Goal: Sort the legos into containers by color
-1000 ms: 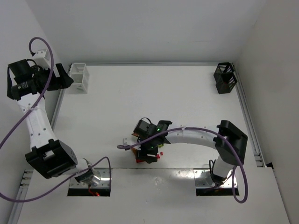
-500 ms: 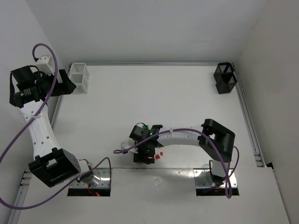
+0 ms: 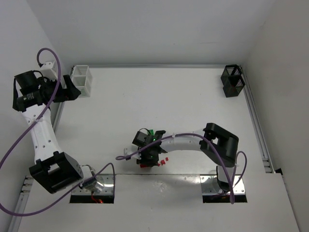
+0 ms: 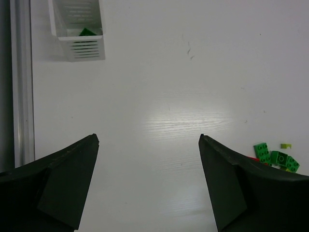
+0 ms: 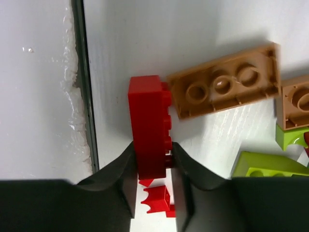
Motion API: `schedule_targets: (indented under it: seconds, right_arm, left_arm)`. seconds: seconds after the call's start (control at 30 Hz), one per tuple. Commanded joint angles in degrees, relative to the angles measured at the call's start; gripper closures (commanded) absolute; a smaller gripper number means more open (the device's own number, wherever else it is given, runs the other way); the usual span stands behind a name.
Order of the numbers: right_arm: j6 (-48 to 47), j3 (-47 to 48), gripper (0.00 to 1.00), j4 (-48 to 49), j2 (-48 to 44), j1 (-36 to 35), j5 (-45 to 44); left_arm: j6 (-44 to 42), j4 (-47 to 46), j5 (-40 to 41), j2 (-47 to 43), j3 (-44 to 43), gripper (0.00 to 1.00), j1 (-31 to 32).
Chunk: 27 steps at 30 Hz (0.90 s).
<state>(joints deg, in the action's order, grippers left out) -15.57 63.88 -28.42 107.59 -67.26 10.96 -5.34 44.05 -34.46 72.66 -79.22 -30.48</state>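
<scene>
White table [image 3: 169, 96], matte and pale, boxed in by plain white walls [image 3: 145, 29], with a metal rail [image 3: 255, 121] running along its edges. In the right wrist view a dark seam [image 5: 87, 96] cuts down the surface just left of the action.

Far left corner, the white container [image 3: 80, 80]; far right corner, the black container [image 3: 232, 80], both slatted and open on top. The left wrist view catches a dark green piece [image 4: 87, 32] lying inside the white one.

The left hand [image 4: 148, 145] hangs near the white container, fingers spread wide, nothing between them.

The right hand [image 5: 152, 159] is down at the near middle of the table, pinched tight on a red brick [image 5: 147, 125]. That brick stands on its side, studs facing right in the wrist view, glossy and bright. An orange plate [image 5: 224, 79] with three round sockets showing lies tilted, its end right up against those studs. A lime brick [image 5: 270, 166] sits just beside. Green legos [image 4: 275, 157] cluster in the same pile, with small red bits [image 3: 164, 161] near the hand.
</scene>
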Motion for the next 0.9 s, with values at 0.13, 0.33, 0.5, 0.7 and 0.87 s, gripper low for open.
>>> schedule_targets:
  seconds: [0.13, 0.33, 0.5, 0.7, 0.87]
  right_arm:
    - [0.37, 1.95, 0.88, -0.57, -4.49, 0.99, -0.59]
    - [0.9, 1.43, 0.94, -4.87, -14.85, 7.31, -4.44]
    - [0.81, 1.43, 0.94, -8.48, -25.74, 18.02, -9.97]
    - [-4.98, 2.82, 0.94, -9.02, -29.37, 43.85, -10.54]
    - [-9.29, 14.65, 0.94, -10.07, -20.34, 68.03, -6.66]
  left_arm:
    - [0.07, -2.74, -2.02, -0.15, 0.82, 0.09, -0.46]
    - [0.07, -2.74, -2.02, -0.68, 1.35, 0.09, -0.46]
    - [0.6, -3.35, -1.59, -0.68, 1.87, 0.09, 1.73]
    - [4.46, -6.52, -0.35, 0.02, 2.4, 0.09, 6.66]
    - [7.45, -8.36, -0.87, 1.6, 2.93, 0.09, 9.2]
